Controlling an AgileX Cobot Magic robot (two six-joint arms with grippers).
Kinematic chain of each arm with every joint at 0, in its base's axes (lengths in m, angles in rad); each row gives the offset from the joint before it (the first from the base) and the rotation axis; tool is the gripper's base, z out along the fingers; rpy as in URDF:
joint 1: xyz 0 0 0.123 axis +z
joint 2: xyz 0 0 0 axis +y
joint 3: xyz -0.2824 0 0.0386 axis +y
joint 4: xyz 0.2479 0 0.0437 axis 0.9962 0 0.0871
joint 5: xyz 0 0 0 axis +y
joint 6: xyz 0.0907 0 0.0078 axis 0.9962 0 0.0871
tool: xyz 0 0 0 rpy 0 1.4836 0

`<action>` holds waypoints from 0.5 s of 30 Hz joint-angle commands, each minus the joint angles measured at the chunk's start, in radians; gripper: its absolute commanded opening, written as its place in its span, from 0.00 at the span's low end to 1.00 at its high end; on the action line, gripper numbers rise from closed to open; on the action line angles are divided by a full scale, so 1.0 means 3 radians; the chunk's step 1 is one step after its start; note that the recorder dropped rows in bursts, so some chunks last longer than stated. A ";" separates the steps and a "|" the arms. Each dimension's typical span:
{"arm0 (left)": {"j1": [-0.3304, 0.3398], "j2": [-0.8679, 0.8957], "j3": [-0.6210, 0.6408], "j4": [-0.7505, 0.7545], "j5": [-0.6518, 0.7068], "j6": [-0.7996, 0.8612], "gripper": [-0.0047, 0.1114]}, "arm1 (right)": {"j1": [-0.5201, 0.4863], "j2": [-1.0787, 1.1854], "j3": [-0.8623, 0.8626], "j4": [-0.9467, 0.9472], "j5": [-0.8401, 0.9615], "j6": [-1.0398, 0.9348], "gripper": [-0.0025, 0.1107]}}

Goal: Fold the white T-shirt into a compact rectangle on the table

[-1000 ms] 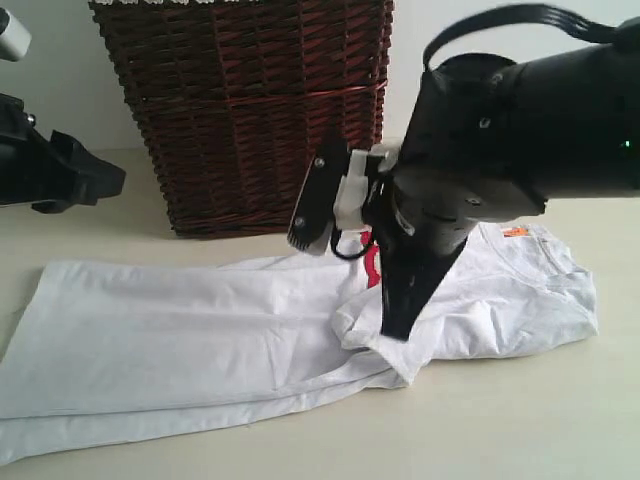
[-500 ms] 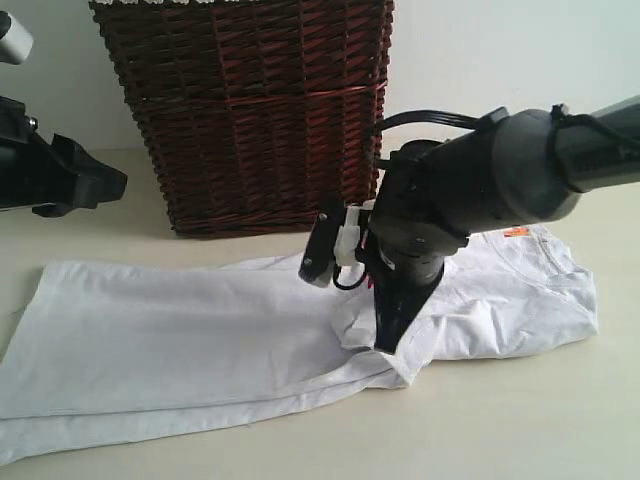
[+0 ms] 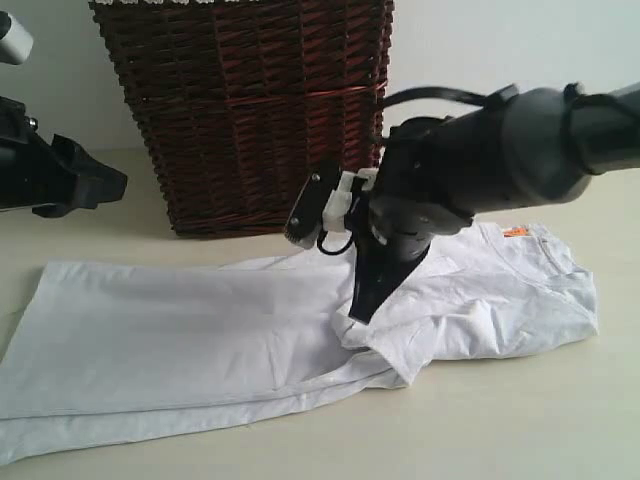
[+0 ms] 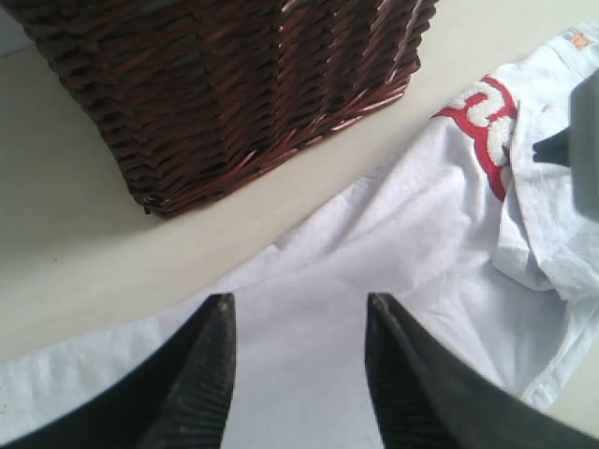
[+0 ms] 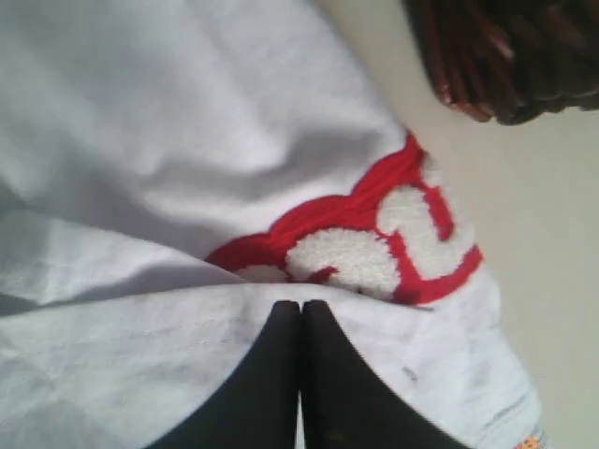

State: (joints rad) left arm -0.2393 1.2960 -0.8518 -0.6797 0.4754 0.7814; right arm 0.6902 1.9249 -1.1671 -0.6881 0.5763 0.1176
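Before the wicker basket (image 3: 250, 120), the white T-shirt (image 3: 180, 340) lies lengthwise on the table (image 3: 520, 420) along the basket's front, its folded edge directly under the nearer right gripper (image 3: 355, 312), fingers pressed together, while the left gripper (image 4: 298, 318) hangs half-spread and empty.

The exterior camera sits well above the pale cream tabletop (image 3: 520, 430), looking down at a slant. It faces across it toward the dark brown woven wicker basket (image 3: 250, 110), with the black right arm (image 3: 480, 170) close to the lens. The left wrist camera looks down past the left claw (image 4: 299, 304), from farther off, at the white cotton T-shirt (image 4: 356, 281) and the basket's foot. The right wrist camera hangs very near the cloth behind the right claw (image 5: 300, 313). Both wrist views share the red band with fuzzy white lettering (image 5: 374, 243).
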 commanded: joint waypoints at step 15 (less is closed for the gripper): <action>-0.0014 0.0221 0.0007 -0.0034 0.0239 0.0013 0.42 | -0.0325 0.0231 -0.0027 0.1089 0.0956 -0.1045 0.02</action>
State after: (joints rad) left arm -0.2393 1.3533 -0.8518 -0.6832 0.5391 0.7814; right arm 0.6129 1.9589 -1.1710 -0.3678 0.8605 -0.1856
